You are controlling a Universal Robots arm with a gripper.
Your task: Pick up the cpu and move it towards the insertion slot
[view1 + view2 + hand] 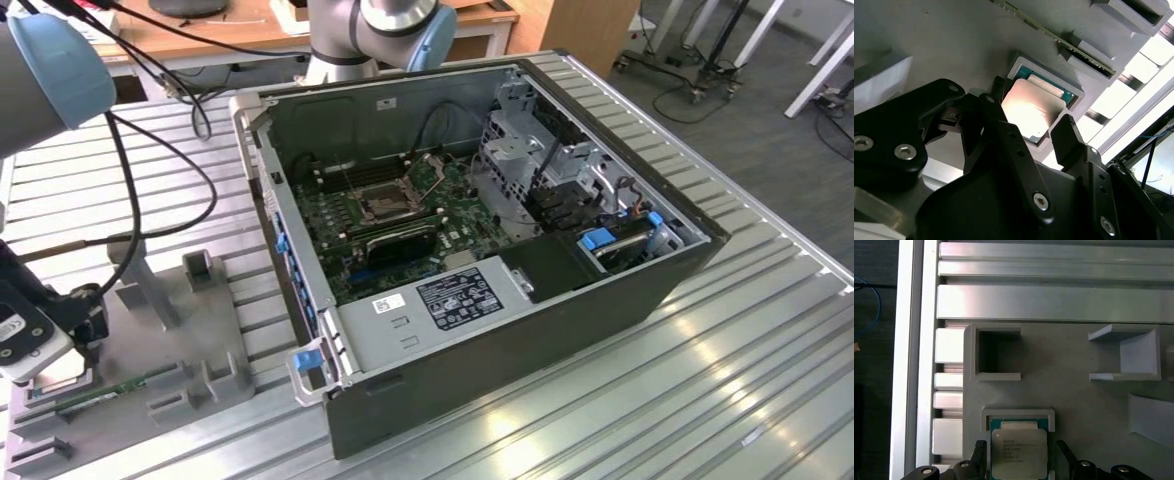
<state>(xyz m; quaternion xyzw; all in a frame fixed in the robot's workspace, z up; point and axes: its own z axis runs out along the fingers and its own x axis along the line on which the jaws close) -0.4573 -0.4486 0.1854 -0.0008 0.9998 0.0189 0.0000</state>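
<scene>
Presently we judge the pick-up step current: our hand (1033, 112) stands wide, straddling the cpu (1019, 455), which lies in its tray recess (1019, 415), well apart from the insertion slot (384, 203). Gripping calls for even contact on 2 opposite edges.

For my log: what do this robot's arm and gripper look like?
The arm is grey tubing with light-blue joint caps; black cables trail beside it. The gripper is matte black, with angular linked fingers fastened by silver screws.
</scene>
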